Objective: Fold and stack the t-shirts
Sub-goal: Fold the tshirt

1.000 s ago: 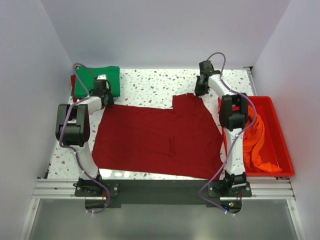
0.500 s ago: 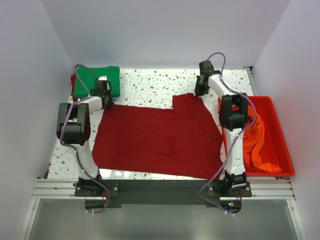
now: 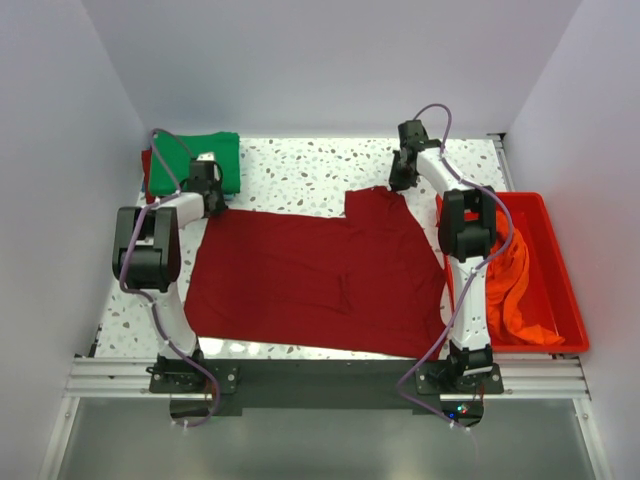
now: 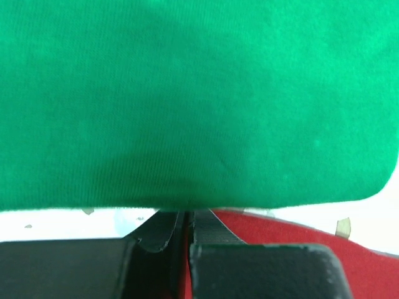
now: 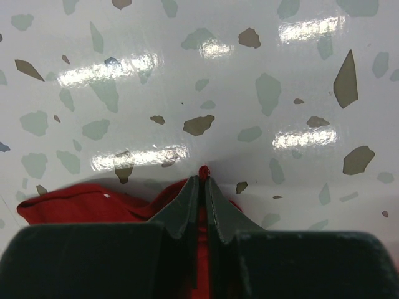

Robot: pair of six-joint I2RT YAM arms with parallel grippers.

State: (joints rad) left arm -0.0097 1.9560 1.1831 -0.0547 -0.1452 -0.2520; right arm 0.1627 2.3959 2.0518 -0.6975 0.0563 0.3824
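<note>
A dark red t-shirt (image 3: 320,270) lies spread flat across the middle of the table. My left gripper (image 3: 210,203) is shut on its far left corner, red cloth showing between the pads (image 4: 206,227) in the left wrist view. My right gripper (image 3: 400,183) is shut on the far right corner; a tip of red cloth (image 5: 203,170) pokes out between the fingertips. A folded bright green t-shirt (image 3: 195,160) lies at the far left corner, filling the left wrist view (image 4: 199,99). An orange t-shirt (image 3: 515,285) lies crumpled in the red tub.
The rigid red plastic tub (image 3: 560,270) stands along the table's right edge. A dark red edge (image 3: 147,165) shows under the green shirt. The speckled white tabletop (image 3: 310,170) is bare behind the red shirt. White walls enclose three sides.
</note>
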